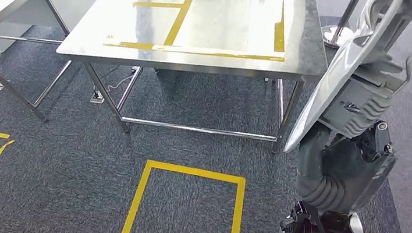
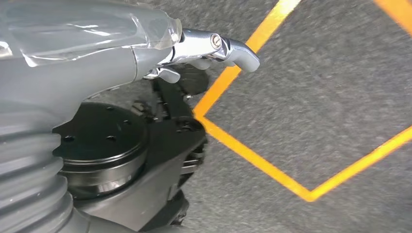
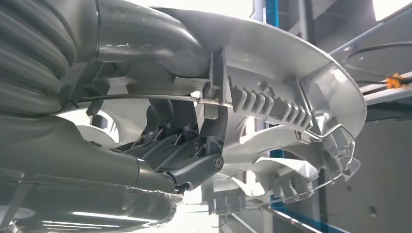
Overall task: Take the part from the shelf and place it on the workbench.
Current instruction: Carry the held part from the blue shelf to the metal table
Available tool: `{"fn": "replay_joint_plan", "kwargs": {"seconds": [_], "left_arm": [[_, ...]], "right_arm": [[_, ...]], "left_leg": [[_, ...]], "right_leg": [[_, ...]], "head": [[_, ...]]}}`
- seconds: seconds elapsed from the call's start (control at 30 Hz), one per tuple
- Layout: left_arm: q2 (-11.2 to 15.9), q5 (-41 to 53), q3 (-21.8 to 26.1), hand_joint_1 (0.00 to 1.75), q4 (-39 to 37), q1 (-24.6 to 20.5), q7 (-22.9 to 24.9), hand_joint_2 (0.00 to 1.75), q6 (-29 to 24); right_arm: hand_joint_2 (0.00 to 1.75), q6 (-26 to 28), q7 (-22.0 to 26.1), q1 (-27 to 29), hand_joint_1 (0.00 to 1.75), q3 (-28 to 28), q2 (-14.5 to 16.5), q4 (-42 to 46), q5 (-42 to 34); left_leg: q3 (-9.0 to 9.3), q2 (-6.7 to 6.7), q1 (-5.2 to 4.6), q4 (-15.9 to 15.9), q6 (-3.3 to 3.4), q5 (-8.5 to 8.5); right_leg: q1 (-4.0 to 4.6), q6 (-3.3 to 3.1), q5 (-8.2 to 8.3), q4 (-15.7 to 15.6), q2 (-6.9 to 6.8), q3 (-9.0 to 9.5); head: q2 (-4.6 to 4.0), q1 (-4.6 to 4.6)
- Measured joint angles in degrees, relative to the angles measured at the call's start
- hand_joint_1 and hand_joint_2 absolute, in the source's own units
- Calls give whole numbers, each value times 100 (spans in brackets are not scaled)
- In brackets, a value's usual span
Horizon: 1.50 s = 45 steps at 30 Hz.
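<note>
the right hand point(image 3: 194, 160) grips the silver part point(image 1: 354, 47) by its rim, tilted, near the workbench's point(image 1: 300, 41) right edge. the left hand point(image 2: 214, 48) hangs open, holding nothing. the one-sided grip could let the part swing or strike the edge.

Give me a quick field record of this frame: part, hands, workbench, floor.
part: large silver-grey disc-shaped part, ribbed on its inner face, held up tilted at the right
right hand: right hand grips the part's rim
left hand: left hand hangs over the carpet, holding nothing; fingers mostly hidden
workbench: steel workbench ahead, yellow tape outlines on top; part not yet on it
floor: grey carpet, yellow tape square
</note>
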<state>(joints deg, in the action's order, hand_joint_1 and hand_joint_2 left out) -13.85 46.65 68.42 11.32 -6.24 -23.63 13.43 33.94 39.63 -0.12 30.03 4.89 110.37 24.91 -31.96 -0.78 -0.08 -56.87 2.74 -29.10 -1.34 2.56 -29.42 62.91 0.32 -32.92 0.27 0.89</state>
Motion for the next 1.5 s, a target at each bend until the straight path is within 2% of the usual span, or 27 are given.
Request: {"fn": "replay_joint_plan", "kwargs": {"seconds": [0.1, 0.13, 0.17, 0.27, 0.3, 0.33, 0.4, 0.47, 0.53, 0.6, 0.63, 0.67, 0.7, 0.73, 0.8, 0.83, 0.87, 0.97, 1.03, 1.1, 1.13, 1.17, 1.2, 1.27, 1.33, 1.4, 1.5], "left_arm": [[-4, -2, 2, 0, 0, 11, -5, 175, 3], [-5, 4, 2, 0, 0, 17, -5, 175, -2], [-5, 22, 1, 0, 0, 23, -3, 175, -21], [-2, 115, -4, 0, 0, 37, 25, 175, -146], [3, 140, -6, 0, 0, 40, 38, 175, -181], [7, 157, -8, 0, 0, 40, 46, 175, -201], [5, 171, -17, 0, 0, 17, 52, 175, -210], [-9, 180, -32, 0, 0, -27, 51, 175, -215], [-21, 198, -47, 0, 0, -46, 32, 175, -267], [-24, 222, -64, 0, 0, -39, 15, 175, -375], [-23, 230, -70, 0, 0, -34, 15, 175, -427], [-20, 234, -75, 0, 0, -33, 22, 175, -469], [-17, 233, -77, 0, 0, -32, 27, 175, -497], [-12, 231, -77, 0, 0, -30, 32, 175, -525], [-2, 229, -77, 0, 0, -22, 46, 175, -591], [0, 229, -77, 0, 0, -19, 59, 175, -622], [0, 229, -77, 0, 0, -16, 69, 175, -645], [-3, 229, -78, 0, 0, -17, 84, 175, -678], [-4, 229, -79, 0, 0, -24, 84, 175, -685], [-5, 207, -79, 0, 0, -28, 80, 175, -644], [-5, 188, -78, 0, 0, -28, 74, 175, -608], [-5, 169, -77, 0, 0, -26, 64, 175, -567], [-5, 155, -76, 0, 0, -25, 53, 175, -537], [-10, 139, -75, 0, -1, -22, 33, 175, -510], [-19, 133, -74, 0, -3, -21, 26, 175, -502], [-24, 128, -73, 0, -5, -20, 27, 175, -456], [-25, 105, -72, 0, -7, -20, 25, 175, -314]], "right_arm": [[175, 21, 3, -4, 175, 5, -23, -1, 1], [175, 30, 2, 1, 175, 5, -34, -1, 5], [175, 38, 2, 6, 175, 5, -43, -1, 12], [175, 49, 2, 37, 175, 5, -60, -3, 39], [175, 50, 2, 52, 175, 7, -68, -7, 47], [175, 51, 0, 66, 175, 7, -73, -5, 59], [175, 52, -3, 77, 175, 9, -71, 7, 93], [175, 55, -2, 81, 175, 18, -52, 28, 123], [175, 56, -2, 88, 175, 32, -40, 42, 135], [175, 51, -3, 89, 175, 37, -34, 45, 143], [175, 44, -3, 91, 175, 38, -31, 45, 146], [175, 33, -3, 93, 175, 38, -29, 45, 148], [175, 23, -3, 94, 175, 38, -27, 45, 148], [175, 11, -3, 94, 175, 38, -25, 45, 147], [175, 1, -2, 93, 175, 38, -17, 45, 146], [175, -2, -2, 90, 175, 39, -13, 45, 145], [175, -2, -1, 87, 175, 39, -8, 46, 144], [175, -2, 0, 78, 175, 37, 5, 51, 140], [175, -2, -1, 74, 175, 36, 6, 52, 138], [175, -2, -1, 74, 175, 37, 1, 49, 130], [175, -2, -1, 77, 175, 37, -3, 47, 124], [175, -2, -1, 77, 175, 37, -7, 45, 118], [175, -2, -1, 77, 175, 37, -10, 44, 115], [175, -2, -1, 71, 175, 38, -14, 43, 112], [175, -2, -2, 54, 175, 38, -15, 42, 112], [175, -3, -3, 40, 175, 37, -14, 40, 112], [175, -6, -3, 37, 175, 36, -10, 40, 113]], "left_leg": [[119, 23, 11, 7, 6, -64], [161, 26, 17, 5, -12, -99], [214, 24, 27, 3, -41, -140], [416, 11, 65, -21, -172, -312], [473, 12, 69, -31, -224, -378], [513, 16, 73, -28, -277, -438], [560, 19, 97, -90, -371, -442], [351, 28, 122, -523, -430, -230], [-176, 42, 128, -1247, -463, -123], [-671, 45, 128, -1714, -485, -453], [-833, 45, 128, -1758, -488, -657], [-925, 45, 127, -1673, -486, -759], [-942, 46, 127, -1451, -480, -693], [-898, 47, 127, -1120, -468, -457], [-758, 57, 117, -462, -435, 198], [-703, 61, 105, -292, -415, 406], [-676, 60, 89, -237, -393, 496], [-601, 45, 86, -216, -296, 459], [-522, 47, 103, -173, -209, 415], [-466, 46, 78, -169, -143, 348], [-439, 38, 61, -169, -125, 315], [-407, 26, 45, -170, -114, 285], [-365, 8, 29, -170, -108, 255], [-269, -22, 5, -169, -108, 193], [-216, -30, -21, -176, -139, 140], [-212, -20, -38, -191, -157, 104], [-204, -15, -39, -153, -131, 77]], "right_leg": [[-6, 30, -401, 1004, -4, -639], [-14, 34, -452, 1205, -5, -807], [-26, 32, -418, 1202, -6, -874], [-89, 52, 118, 248, -31, -588], [-91, 34, 255, -22, -42, -492], [-80, -1, 341, -170, -45, -432], [-38, -130, 287, -207, -27, -352], [-36, -220, 227, -242, -27, -224], [-46, -285, 157, -303, -40, -63], [-46, -317, 70, -353, -24, 84], [-46, -320, 17, -367, -7, 153], [-47, -316, -43, -373, 10, 229], [-49, -309, -108, -376, 23, 311], [-51, -296, -177, -378, 30, 396], [-41, -248, -309, -381, 44, 533], [-32, -211, -367, -387, 52, 567], [-27, -171, -411, -406, 60, 592], [-37, -71, -504, -463, 52, 667], [-34, -41, -693, -95, 28, 507], [-16, -36, -966, 696, 18, 26], [-9, -42, -1024, 1024, 17, -216], [-3, -58, -969, 1163, 17, -375], [7, -87, -798, 1070, 17, -419], [52, -196, -275, 356, 12, -222], [106, -280, 25, -239, -6, -12], [123, -260, 54, -363, -7, 32], [112, -205, 87, -356, 9, 50]], "head": [[-1, -8], [-1, -5], [-1, -8], [0, -12], [0, -10], [0, -8], [0, -3], [0, -1], [1, 5], [1, 7], [1, 9], [1, 9], [1, 8], [0, 8], [-1, 6], [-1, 4], [-1, 2], [1, -2], [1, -8], [-1, -8], [-1, -8], [0, -7], [1, -8], [1, -10], [0, 1], [-1, 15], [1, 18]]}}
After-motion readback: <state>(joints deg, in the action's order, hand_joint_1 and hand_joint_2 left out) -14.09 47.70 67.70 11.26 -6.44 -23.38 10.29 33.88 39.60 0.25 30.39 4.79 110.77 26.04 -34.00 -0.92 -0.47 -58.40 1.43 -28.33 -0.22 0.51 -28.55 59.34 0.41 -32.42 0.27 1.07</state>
